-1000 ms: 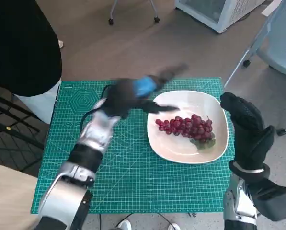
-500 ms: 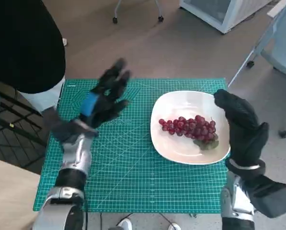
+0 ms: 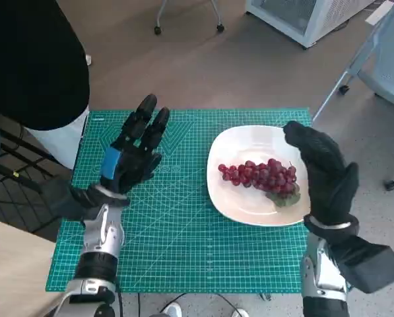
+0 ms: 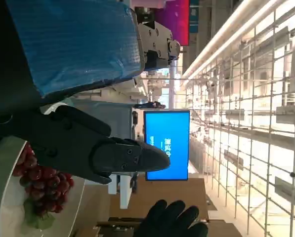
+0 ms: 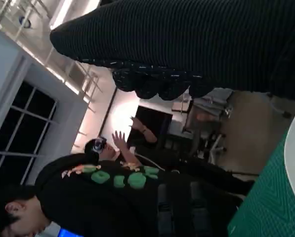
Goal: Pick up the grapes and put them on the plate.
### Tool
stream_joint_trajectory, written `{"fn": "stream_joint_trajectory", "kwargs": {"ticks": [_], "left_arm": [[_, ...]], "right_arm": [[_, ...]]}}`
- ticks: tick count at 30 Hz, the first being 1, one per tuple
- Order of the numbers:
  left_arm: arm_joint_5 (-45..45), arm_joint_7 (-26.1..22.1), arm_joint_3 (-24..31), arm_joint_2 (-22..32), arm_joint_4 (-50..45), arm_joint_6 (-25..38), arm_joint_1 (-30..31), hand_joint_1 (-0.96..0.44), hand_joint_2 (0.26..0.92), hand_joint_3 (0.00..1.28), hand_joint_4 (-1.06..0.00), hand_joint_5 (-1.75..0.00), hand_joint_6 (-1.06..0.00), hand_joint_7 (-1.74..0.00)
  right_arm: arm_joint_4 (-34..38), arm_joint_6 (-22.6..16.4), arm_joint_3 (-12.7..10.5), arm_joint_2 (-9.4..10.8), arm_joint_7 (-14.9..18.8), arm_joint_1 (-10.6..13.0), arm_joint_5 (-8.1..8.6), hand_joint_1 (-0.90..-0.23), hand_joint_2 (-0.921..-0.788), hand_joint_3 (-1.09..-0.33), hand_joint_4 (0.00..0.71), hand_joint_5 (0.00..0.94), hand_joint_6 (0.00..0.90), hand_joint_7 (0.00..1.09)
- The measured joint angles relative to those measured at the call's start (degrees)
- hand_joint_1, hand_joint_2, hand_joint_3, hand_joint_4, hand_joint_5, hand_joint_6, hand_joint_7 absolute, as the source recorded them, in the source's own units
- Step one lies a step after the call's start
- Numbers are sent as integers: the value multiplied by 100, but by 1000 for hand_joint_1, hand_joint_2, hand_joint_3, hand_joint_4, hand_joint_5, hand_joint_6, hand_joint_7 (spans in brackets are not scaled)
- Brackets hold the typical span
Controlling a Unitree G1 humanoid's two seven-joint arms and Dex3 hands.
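On my head feed the grapes lie on the white plate, a dark red bunch stretched across its middle with a bit of green leaf at the lower right end of the cluster. The plate sits right of centre in the frame, on the green cutting mat that covers the table. The left hand hangs above the mat in the left-centre of the frame, well apart from the plate, fingers spread and pointing toward the top of the frame, blue tape showing on its back; it is released and grasps nothing. The right hand stands at the right edge of the plate, gloved fingers extended and arched over the rim, nothing in them that I can see; I cannot tell whether it touches the plate. The left wrist feed shows the taped back upper left, black fingers across the middle, and the grapes on the plate in the lower left corner, with the other glove at the bottom edge. The right wrist feed shows the glove along the top, a person in a dark top at lower centre, and a strip of mat in the lower right.
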Motion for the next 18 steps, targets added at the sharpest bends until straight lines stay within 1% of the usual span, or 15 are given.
{"fn": "stream_joint_trajectory", "kwargs": {"ticks": [8, 18], "left_arm": [[25, 158, 46, 6, -93, -226, 189, -606, 921, 358, -142, -11, -240, -30], [76, 269, 25, 40, -221, -276, 357, -618, 921, 359, -165, -15, -241, -23]], "right_arm": [[1, 45, 51, -2, 67, -11, 11, -670, -921, -731, 322, 0, 136, 205], [18, 90, 39, -19, 205, -34, 59, -669, -921, -734, 321, 0, 130, 214]]}}
